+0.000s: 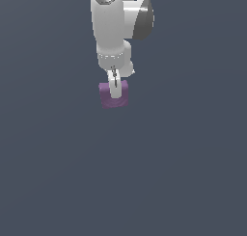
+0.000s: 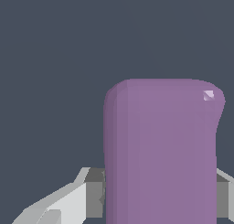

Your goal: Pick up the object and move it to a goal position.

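I count one arm [image 1: 118,23] on my screen, white with a dark joint cover, reaching down from the top of the exterior view. There is one purple block [image 1: 114,95] and nothing else but the flat grey ground [image 1: 183,172]. The gripper [image 1: 114,89] points straight down over the block; one white finger [image 1: 115,85] lies across the block's near face, and its partner is hidden behind.

In the wrist view the same block [image 2: 160,154] fills the frame between two fingers: one pad [image 2: 93,193] presses against one side, and the second [image 2: 223,198] shows at the frame's edge against the other side. So the fingers are clenched on the block. I cannot tell whether the block rests on the ground or hangs just above it.
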You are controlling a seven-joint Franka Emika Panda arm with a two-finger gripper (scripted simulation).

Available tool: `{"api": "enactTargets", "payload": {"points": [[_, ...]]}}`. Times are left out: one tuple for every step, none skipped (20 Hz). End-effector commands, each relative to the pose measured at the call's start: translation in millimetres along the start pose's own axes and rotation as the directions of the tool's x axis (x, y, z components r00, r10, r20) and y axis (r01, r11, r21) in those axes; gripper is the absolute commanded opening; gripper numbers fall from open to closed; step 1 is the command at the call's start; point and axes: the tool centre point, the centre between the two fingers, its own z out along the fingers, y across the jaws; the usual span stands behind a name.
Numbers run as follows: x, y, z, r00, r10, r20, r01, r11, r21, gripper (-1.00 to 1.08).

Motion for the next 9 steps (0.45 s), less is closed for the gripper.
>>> {"api": "enactTargets", "payload": {"points": [[-1,7,-9,1.000,0.000,-0.001,0.000,1.000,0.000,-1.00],[-1,9,-12,1.000,0.000,-0.001,0.000,1.000,0.000,-1.00],[-1,11,-14,1.000,0.000,-0.001,0.000,1.000,0.000,-1.00],[-1,12,-16,1.000,0.000,-0.001,0.000,1.000,0.000,-1.00],[-2,13,-18,1.000,0.000,-0.001,0.000,1.000,0.000,-1.00],[-2,14,-20,1.000,0.000,-0.002,0.000,1.000,0.000,-1.00],[-2,15,-21,1.000,0.000,-0.002,0.000,1.000,0.000,-1.00],[-2,15,-21,1.000,0.000,-0.002,0.000,1.000,0.000,-1.00],[-2,16,-21,1.000,0.000,-0.002,0.000,1.000,0.000,-1.00]]}}
